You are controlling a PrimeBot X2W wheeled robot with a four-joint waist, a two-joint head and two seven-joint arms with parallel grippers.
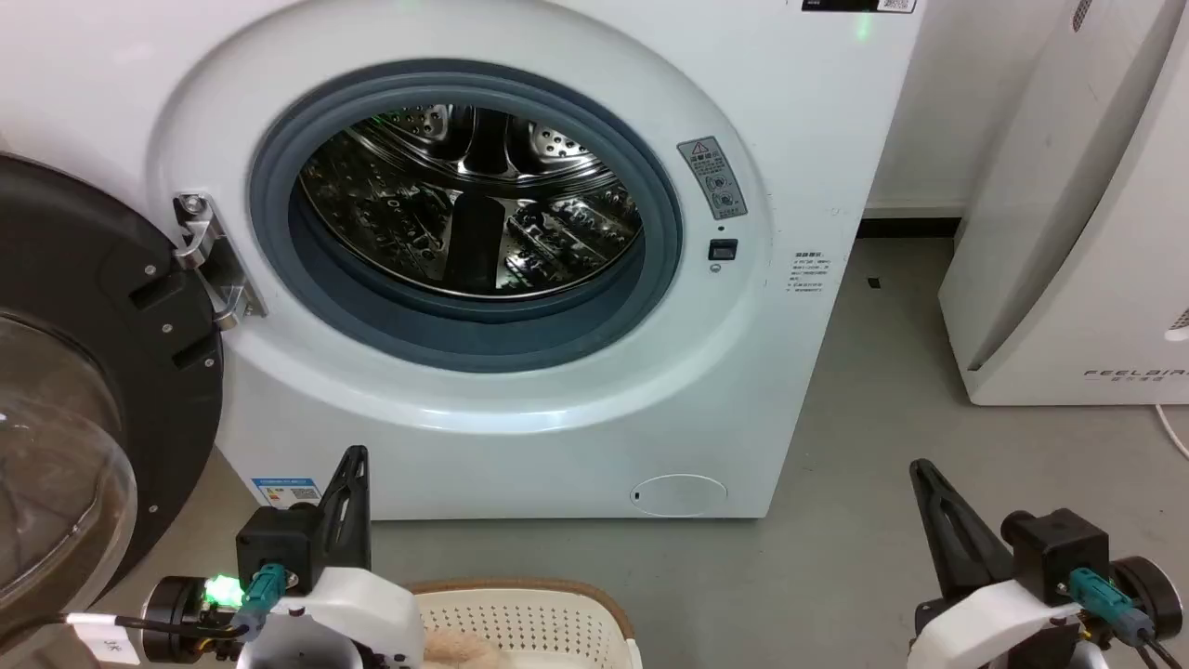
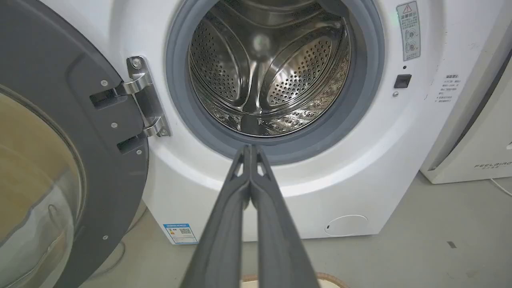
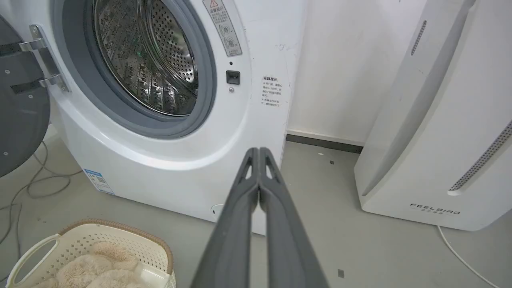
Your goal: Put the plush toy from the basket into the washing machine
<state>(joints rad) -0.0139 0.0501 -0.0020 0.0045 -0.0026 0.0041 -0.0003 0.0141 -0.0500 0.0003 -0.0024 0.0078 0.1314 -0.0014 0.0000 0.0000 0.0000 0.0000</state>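
The white washing machine point(image 1: 520, 409) stands before me with its steel drum point(image 1: 474, 200) bare and its black-rimmed glass door point(image 1: 84, 390) swung open to the left. On the floor in front sits the cream basket point(image 3: 96, 244) with a brown rim, and the fluffy beige plush toy point(image 3: 94, 266) lies inside it. The basket's far rim point(image 1: 520, 587) and a tuft of the toy point(image 1: 460, 650) show at the bottom of the head view. My left gripper point(image 1: 356, 452) is shut, raised above the basket's left side. My right gripper point(image 1: 920, 465) is shut too, off to the right over bare floor.
A white FEELBIRD appliance point(image 1: 1077, 260) stands at the right by the wall. Grey cables point(image 3: 36, 188) lie on the floor under the open door. Grey floor point(image 1: 864, 390) runs between the washer and the appliance.
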